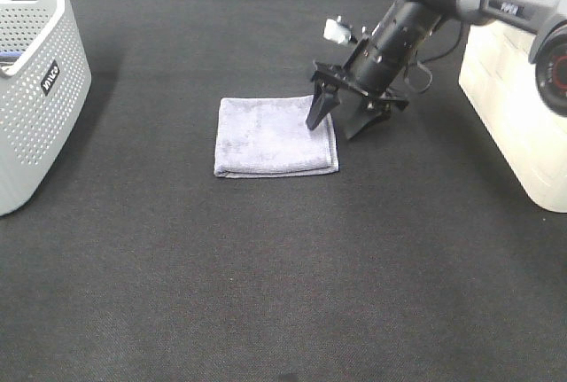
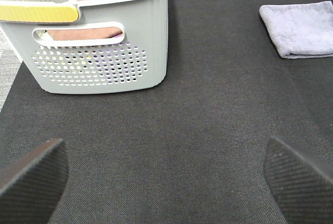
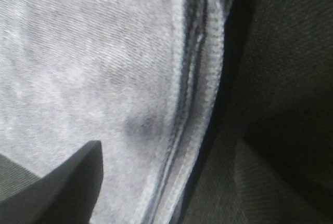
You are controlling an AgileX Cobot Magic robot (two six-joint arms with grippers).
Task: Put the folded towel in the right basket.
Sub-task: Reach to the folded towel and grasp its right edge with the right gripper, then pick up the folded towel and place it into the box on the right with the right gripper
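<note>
The folded towel (image 1: 266, 138) lies flat on the black mat, a small pale lavender-grey square. My right gripper (image 1: 335, 128) is open and low over the towel's right edge: one finger (image 1: 321, 107) is on the cloth, the other on the mat just beside it. The right wrist view shows the towel (image 3: 78, 52) close up with its layered edge between the fingers (image 3: 67, 187). The right basket (image 1: 514, 116), a plain white bin, stands at the right edge. My left gripper (image 2: 166, 182) is open and empty over bare mat, far from the towel (image 2: 304, 26).
A grey perforated basket (image 1: 35, 107) with a black label stands at the left edge. In the left wrist view it (image 2: 104, 63) holds brown and blue cloths and a yellow item on its rim. Black mat covers the table.
</note>
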